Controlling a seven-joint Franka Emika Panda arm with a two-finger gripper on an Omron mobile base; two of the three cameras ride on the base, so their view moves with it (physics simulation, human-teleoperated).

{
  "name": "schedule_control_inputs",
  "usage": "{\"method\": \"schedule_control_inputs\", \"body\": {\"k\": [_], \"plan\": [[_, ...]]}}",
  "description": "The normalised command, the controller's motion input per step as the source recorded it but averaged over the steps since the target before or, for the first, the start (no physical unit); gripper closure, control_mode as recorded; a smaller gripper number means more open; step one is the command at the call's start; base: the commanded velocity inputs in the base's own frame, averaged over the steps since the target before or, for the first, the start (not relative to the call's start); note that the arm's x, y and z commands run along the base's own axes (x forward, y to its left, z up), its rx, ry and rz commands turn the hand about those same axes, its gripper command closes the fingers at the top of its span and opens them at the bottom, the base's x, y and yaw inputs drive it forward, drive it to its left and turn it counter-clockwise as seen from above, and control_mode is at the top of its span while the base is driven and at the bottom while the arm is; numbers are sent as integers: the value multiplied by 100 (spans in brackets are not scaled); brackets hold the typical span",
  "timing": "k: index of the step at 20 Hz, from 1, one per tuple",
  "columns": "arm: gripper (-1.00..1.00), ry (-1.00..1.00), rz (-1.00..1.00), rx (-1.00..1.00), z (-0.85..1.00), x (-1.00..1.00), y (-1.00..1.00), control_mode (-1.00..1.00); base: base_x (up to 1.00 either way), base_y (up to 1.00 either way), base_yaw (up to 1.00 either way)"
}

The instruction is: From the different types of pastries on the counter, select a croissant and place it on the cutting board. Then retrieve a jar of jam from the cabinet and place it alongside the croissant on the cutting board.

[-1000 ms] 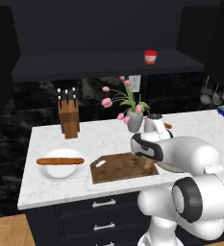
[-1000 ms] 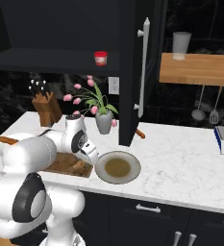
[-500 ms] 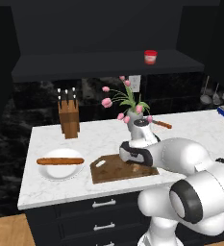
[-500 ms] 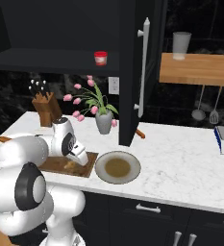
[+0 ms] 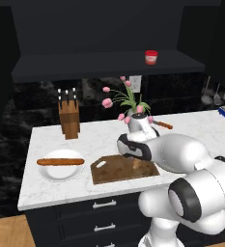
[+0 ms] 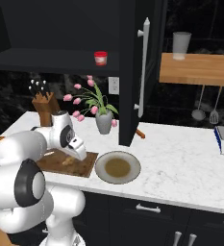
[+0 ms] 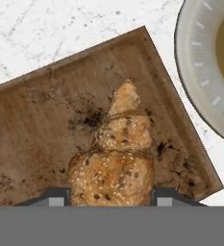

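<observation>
Golden-tan croissant pinched between pincer fingers, directly over cutting board near table front edge. Croissant long axis runs straight away from pincer. Judgement: lower, release. Jam jar on cabinet shelf.

Behind the claw rose a black marbled backsplash with a white wall outlet set in it. Farther back and higher, the room was matte black and dimly lit. Off to the claw's right a tall black panel with a long silver handle stood upright, and beyond it a wooden wall shelf carried a pale cup. Under that shelf, metal utensils hung against the dark wall. Below the desk, navy drawer fronts bore silver handles. A strip of wood floor showed low on the claw's left.
</observation>
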Motion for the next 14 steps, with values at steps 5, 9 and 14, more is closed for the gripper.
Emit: {"method": "schedule_control_inputs", "body": {"k": [5,9,14], "plan": [[-100,-1,0,0,9,-15,0,-100,0,0,0],[-100,-5,0,0,0,-1,0,-100,0,0,0],[-100,-7,1,0,34,-55,2,-100,0,0,0]]}}
